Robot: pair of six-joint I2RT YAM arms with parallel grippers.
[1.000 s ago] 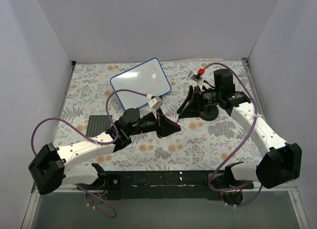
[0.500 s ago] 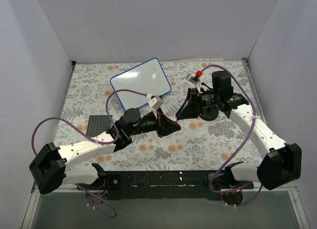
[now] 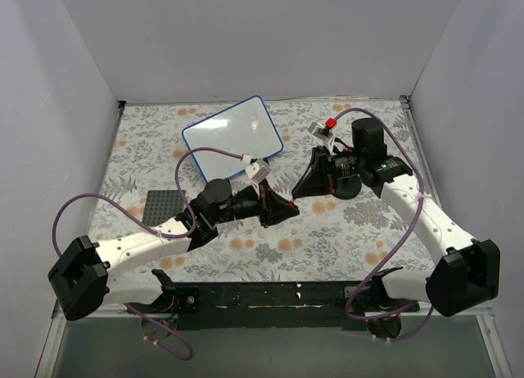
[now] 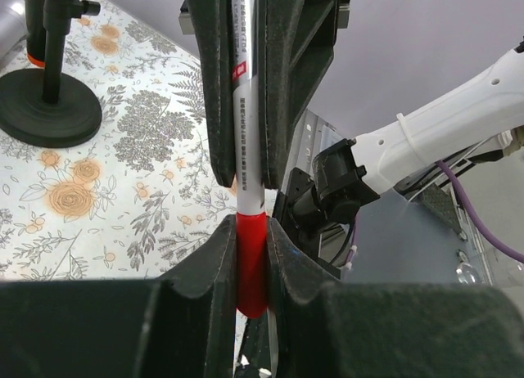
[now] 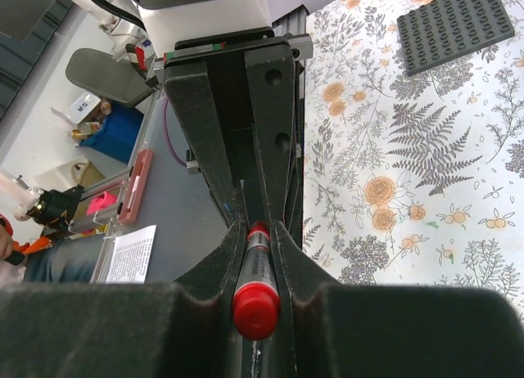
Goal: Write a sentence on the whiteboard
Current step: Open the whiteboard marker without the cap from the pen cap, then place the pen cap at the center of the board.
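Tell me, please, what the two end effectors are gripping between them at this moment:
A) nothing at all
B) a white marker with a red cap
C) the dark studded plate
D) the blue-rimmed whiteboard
B: in the left wrist view the left end effector is clamped on the red end of the marker, and the right end effector is clamped on its white barrel.

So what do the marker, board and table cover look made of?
The marker has a smooth white barrel with printed text and a red cap, so it is likely plastic. The board has a smooth white face and a blue rim that looks like plastic. The table cover is a matte floral print lying flat; cloth or paper, I cannot tell.
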